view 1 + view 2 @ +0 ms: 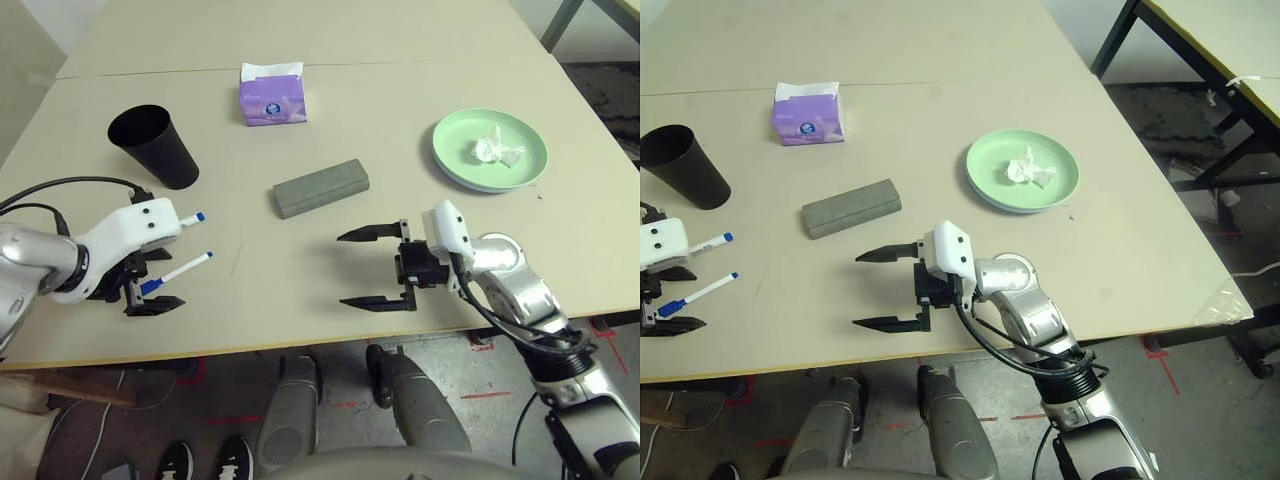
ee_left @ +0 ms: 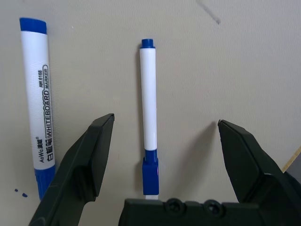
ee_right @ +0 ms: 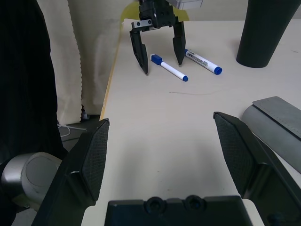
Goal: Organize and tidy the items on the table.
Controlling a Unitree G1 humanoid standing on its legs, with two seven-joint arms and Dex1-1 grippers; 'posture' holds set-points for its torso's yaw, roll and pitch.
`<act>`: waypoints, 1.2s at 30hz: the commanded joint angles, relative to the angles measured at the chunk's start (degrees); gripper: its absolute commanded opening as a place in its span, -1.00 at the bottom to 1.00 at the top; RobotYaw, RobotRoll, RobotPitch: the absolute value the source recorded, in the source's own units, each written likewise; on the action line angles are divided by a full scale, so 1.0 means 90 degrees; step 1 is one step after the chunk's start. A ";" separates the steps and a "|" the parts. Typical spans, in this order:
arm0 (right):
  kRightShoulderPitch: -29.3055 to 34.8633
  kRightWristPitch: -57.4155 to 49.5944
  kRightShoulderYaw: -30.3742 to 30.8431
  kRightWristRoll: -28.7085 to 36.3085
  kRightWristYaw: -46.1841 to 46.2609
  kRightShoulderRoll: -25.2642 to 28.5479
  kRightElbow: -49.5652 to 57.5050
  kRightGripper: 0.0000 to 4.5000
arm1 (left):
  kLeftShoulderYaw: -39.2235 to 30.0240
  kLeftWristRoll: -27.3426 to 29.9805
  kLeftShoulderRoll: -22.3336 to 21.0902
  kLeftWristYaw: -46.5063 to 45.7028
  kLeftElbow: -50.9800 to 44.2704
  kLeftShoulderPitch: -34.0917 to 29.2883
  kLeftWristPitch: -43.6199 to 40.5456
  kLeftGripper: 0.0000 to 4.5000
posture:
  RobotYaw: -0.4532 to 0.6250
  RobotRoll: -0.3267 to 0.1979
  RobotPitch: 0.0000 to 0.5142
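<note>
My left gripper (image 1: pixel 168 280) is open and low over the table (image 1: pixel 420 90) at the near left. A thin blue-capped white marker (image 2: pixel 149 108) lies between its fingers, untouched. A thicker whiteboard marker (image 2: pixel 40 99) lies just outside one finger. Behind them stands the black cup (image 1: pixel 155 147). The grey glasses case (image 1: pixel 322 187) lies in the middle. Just in front of the case, my right gripper (image 1: pixel 341 269) is open and empty, pointing left. A crumpled white tissue (image 1: pixel 497 150) rests on the green plate (image 1: pixel 450 160) at the right.
A purple tissue box (image 1: pixel 271 95) stands at the back, near the table's seam. The table's front edge runs close under both grippers. A second table and its dark legs (image 1: pixel 1200 130) stand off to the right.
</note>
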State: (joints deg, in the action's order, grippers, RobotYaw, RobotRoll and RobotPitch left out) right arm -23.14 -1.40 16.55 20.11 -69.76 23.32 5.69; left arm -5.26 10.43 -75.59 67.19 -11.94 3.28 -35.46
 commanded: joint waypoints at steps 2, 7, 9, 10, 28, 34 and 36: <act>-0.0001 0.0006 0.0077 -0.0034 -0.0018 0.0013 0.0078 1.00 | 0.0158 -0.0069 0.0045 -0.0012 0.0079 -0.0019 0.0013 0.99 | -0.19 0.25 0.00; -0.0025 -0.0008 0.0066 -0.0028 0.0012 0.0009 0.0104 1.00 | 0.0176 -0.0110 0.0083 -0.0062 0.0108 -0.0087 0.0066 0.55 | -0.19 0.25 -0.01; -0.0041 -0.0022 0.0060 -0.0024 0.0031 0.0003 0.0120 1.00 | 0.0195 -0.0136 0.0076 -0.0077 0.0130 -0.0122 0.0069 0.24 | -0.20 0.25 -0.01; -0.0047 -0.0032 0.0054 -0.0017 0.0040 0.0003 0.0134 1.00 | 0.0191 -0.0118 0.0086 -0.0077 0.0124 -0.0131 0.0040 0.10 | -0.20 0.25 0.00; -0.0117 -0.0109 0.0047 0.0025 0.0033 0.0019 0.0178 1.00 | -0.0221 0.0292 0.0093 0.0080 -0.0064 -0.0138 -0.0433 -0.99 | -0.16 0.25 -0.02; -0.0128 -0.0065 0.0068 0.0003 0.0016 -0.0009 0.0104 1.00 | -0.0726 0.1014 -0.0098 0.0302 -0.0074 0.0532 -0.1275 -0.99 | -0.15 0.25 -0.03; -0.0129 -0.0045 0.0071 0.0000 -0.0001 -0.0011 0.0078 1.00 | -0.0849 0.1306 -0.0097 0.0312 -0.0091 0.0803 -0.1631 -0.99 | -0.14 0.25 -0.05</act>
State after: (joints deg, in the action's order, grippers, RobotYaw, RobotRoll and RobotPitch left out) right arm -24.31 -2.23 16.56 20.18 -69.15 23.20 6.39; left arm -11.62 19.76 -75.98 69.45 -11.90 9.67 -46.99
